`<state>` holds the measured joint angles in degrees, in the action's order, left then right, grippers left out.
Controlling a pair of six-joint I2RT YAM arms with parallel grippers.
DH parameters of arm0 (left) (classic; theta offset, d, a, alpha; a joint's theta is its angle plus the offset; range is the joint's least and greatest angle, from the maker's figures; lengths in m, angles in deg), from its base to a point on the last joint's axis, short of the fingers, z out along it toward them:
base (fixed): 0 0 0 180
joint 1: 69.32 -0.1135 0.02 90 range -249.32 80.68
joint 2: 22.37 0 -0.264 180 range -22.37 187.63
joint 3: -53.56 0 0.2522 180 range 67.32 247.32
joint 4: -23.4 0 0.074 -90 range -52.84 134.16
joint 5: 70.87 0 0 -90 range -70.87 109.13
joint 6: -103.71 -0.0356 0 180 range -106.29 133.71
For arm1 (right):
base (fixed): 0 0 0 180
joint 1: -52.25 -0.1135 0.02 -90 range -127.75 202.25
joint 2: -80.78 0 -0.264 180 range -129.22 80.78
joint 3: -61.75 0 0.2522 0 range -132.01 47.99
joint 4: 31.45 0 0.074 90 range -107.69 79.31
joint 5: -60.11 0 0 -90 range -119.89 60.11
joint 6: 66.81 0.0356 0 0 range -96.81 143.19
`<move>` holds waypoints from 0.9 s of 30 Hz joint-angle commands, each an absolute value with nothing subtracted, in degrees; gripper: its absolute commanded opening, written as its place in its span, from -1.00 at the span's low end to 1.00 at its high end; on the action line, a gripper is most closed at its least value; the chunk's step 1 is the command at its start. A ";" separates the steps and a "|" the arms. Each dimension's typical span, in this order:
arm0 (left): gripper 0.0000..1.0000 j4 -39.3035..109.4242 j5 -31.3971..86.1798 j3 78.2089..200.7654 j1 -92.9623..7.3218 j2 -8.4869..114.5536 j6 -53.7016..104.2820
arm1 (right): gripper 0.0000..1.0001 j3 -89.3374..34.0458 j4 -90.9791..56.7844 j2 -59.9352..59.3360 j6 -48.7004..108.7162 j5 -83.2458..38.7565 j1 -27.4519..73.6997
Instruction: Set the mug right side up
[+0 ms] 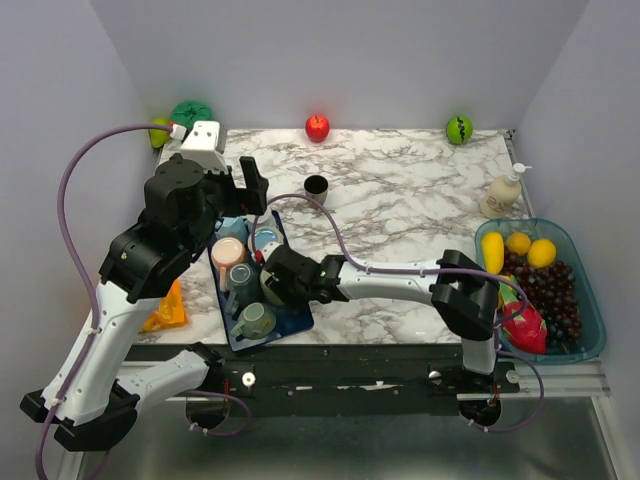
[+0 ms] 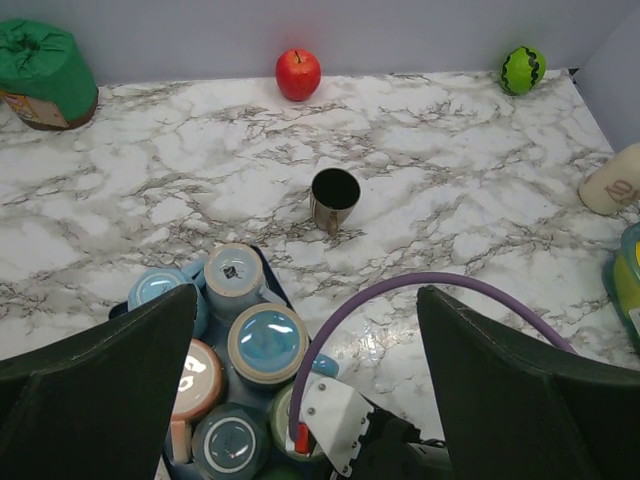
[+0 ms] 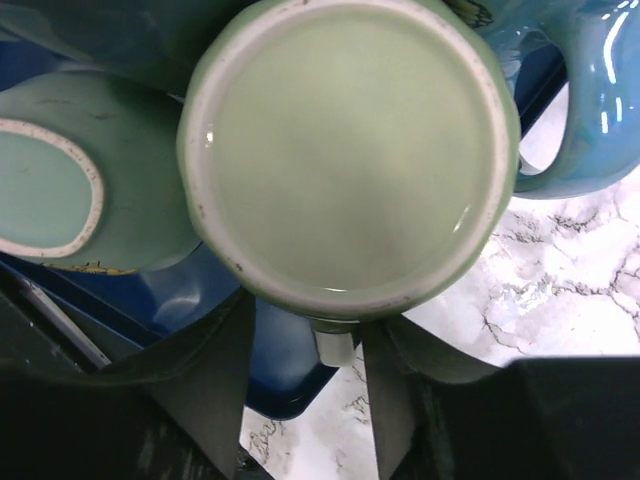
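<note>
From above, you see the mug point(image 1: 266, 290) on the blue tray point(image 1: 298, 322) at the near edge of the bench point(image 1: 400, 210), towards the left corner, crowded among other mugs point(image 1: 240, 275). The right tool point(image 1: 283, 272) lies right against it. Its housing covers the fingers, so from here you cannot tell whether they hold anything. The left tool point(image 1: 241, 188) hangs above the tray's far end, fingers spread. A black cup point(image 1: 316, 186) stands upright mid-bench. An apple point(image 1: 317, 127) and a green ball point(image 1: 459, 129) sit along the far edge. The left arm point(image 1: 160, 240) hides part of the tray and half covers an orange packet point(image 1: 165, 310) at the left edge.

Your left wrist view shows that tool's fingers point(image 2: 100, 380) wide apart with nothing between them. Below them are upturned mug bases. A purple cable point(image 2: 400, 290) and a white fitting point(image 2: 335, 420) cross the near ones, and the task mug is hard to pick out there. A pale bottle point(image 2: 615, 180) is cut off at the right.

Your right wrist view is nearly filled by the mug's pale green base point(image 3: 345, 150), which faces the camera with the tray beneath it: bottom up. The two fingers point(image 3: 215, 380) stand close together just below its rim, with a short stub point(image 3: 335, 345), seemingly the handle, between them. The rim hides the contact, so you cannot tell if they clamp it. A teal mug point(image 3: 60, 190) and a blue mug point(image 3: 590, 110) run out of frame.
</note>
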<state>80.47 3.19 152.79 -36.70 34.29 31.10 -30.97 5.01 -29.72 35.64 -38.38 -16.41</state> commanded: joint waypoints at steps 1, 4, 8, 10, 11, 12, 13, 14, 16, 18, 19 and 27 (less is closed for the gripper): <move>0.98 81.37 3.93 154.24 -36.89 33.18 31.20 | -0.22 -34.54 5.51 -31.63 36.46 -41.92 -16.57; 0.98 81.46 3.84 154.33 -36.98 33.09 31.11 | -0.80 -35.24 7.08 -31.81 37.08 -43.59 -16.57; 0.98 81.46 3.93 154.07 -36.89 32.56 31.38 | -0.99 -34.72 7.97 -30.84 37.34 -44.21 -16.57; 0.98 81.37 4.01 153.98 -36.89 32.38 31.55 | -0.99 -33.93 7.71 -29.26 37.43 -44.82 -16.48; 0.98 81.29 4.10 153.89 -36.89 32.21 31.55 | -0.99 -33.49 7.45 -28.74 37.43 -45.18 -16.57; 0.97 81.11 4.19 153.72 -36.89 32.03 31.64 | -0.99 -32.70 7.18 -27.51 37.43 -45.27 -16.48; 0.98 81.11 4.28 153.71 -36.98 31.94 31.81 | -0.99 -32.35 6.66 -26.89 37.34 -45.35 -16.48; 0.97 81.02 4.36 153.54 -36.89 31.77 31.99 | -0.99 -32.00 6.39 -26.28 37.34 -45.27 -16.57; 0.97 80.93 4.54 153.54 -36.98 31.59 32.17 | -0.99 -30.77 5.25 -23.83 36.91 -44.83 -16.57; 0.97 80.76 4.71 153.54 -36.89 31.42 32.52 | -0.99 -29.97 4.81 -21.97 36.47 -43.95 -16.57; 0.98 80.67 4.80 153.54 -36.98 31.24 32.69 | -0.99 -29.27 4.63 -20.05 36.29 -43.43 -16.48; 0.98 78.74 5.59 154.07 -36.98 29.05 33.57 | -0.99 -24.00 2.79 -7.30 34.97 -38.06 -16.66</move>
<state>80.56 3.75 152.81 -36.70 30.97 32.65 -25.57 6.95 -15.64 36.14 -40.06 -16.48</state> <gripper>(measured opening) 0.988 0.139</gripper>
